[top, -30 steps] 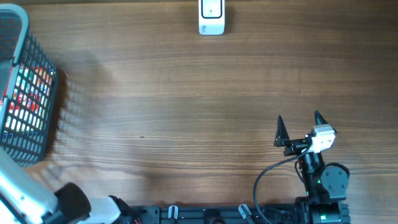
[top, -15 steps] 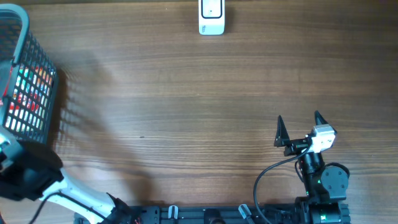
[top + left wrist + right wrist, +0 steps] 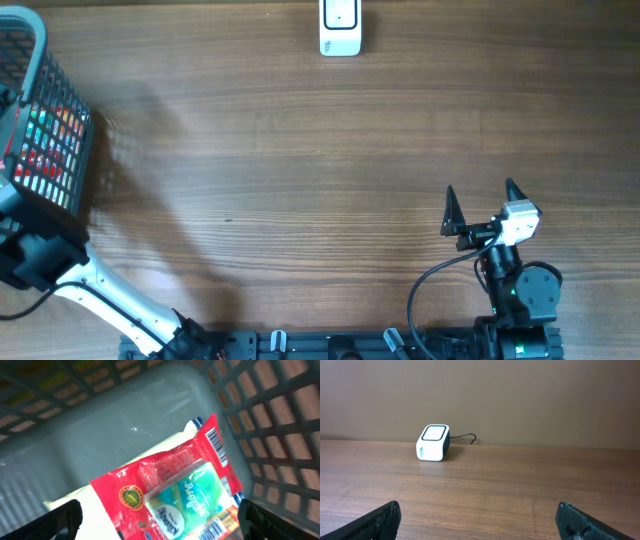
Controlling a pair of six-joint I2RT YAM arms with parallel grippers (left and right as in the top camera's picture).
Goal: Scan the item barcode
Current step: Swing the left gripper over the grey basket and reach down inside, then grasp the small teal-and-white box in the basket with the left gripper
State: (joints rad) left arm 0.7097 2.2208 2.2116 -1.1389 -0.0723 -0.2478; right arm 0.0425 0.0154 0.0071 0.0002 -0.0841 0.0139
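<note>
The left gripper (image 3: 160, 519) hangs inside the one basket (image 3: 72, 150) with jaws wide open over one red packet (image 3: 150, 485). The packet lies on the basket floor near a mesh wall; its lower end is cut off and its barcode stripes show clearly. Well apart from the basket on the worktop (image 3: 300, 170), the right gripper (image 3: 480, 190) has open, empty jaws, and one white scanner (image 3: 340, 30) stands farthest.

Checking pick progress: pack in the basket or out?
In. The pack lies on the basket floor, mesh walls around it; left fingers open over it.
</note>
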